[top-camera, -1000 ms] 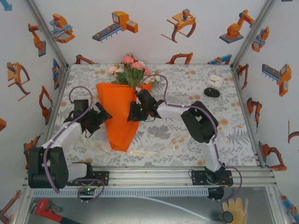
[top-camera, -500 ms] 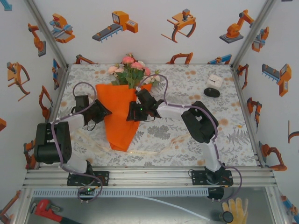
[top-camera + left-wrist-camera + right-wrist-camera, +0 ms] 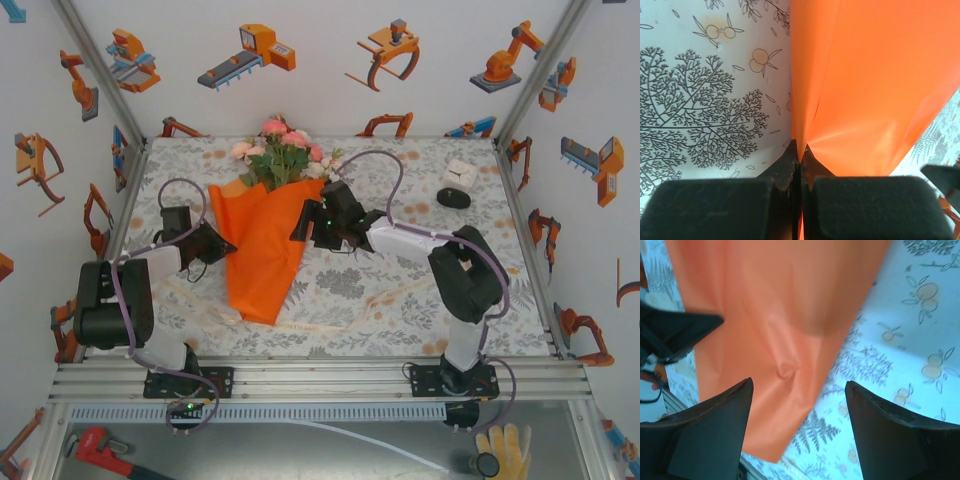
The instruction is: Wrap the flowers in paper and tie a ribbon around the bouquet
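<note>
Clamped tight, the left pincer has its jaws pressed together on the left edge of the bright orange matte paper sheet, with a sliver of orange showing between the black fingers. The paper spreads away to that pincer's right, rolled into a loose cone on the grey floral-print worktop. Its long axis runs from the narrow tip near the arm bases up to the wide far end, where the bunch of pink and cream blooms with green leaves spills out. On the other flank, the right pincer hangs over the paper with jaws spread wide, gripping nothing; whether it touches the sheet I cannot tell. So the left arm has the hold, and I'd judge any further fold goes across that axis, towards the right arm. Stems are hidden inside the cone. The sheer cream ribbon is a faint line past the tip, hard to trace.
</note>
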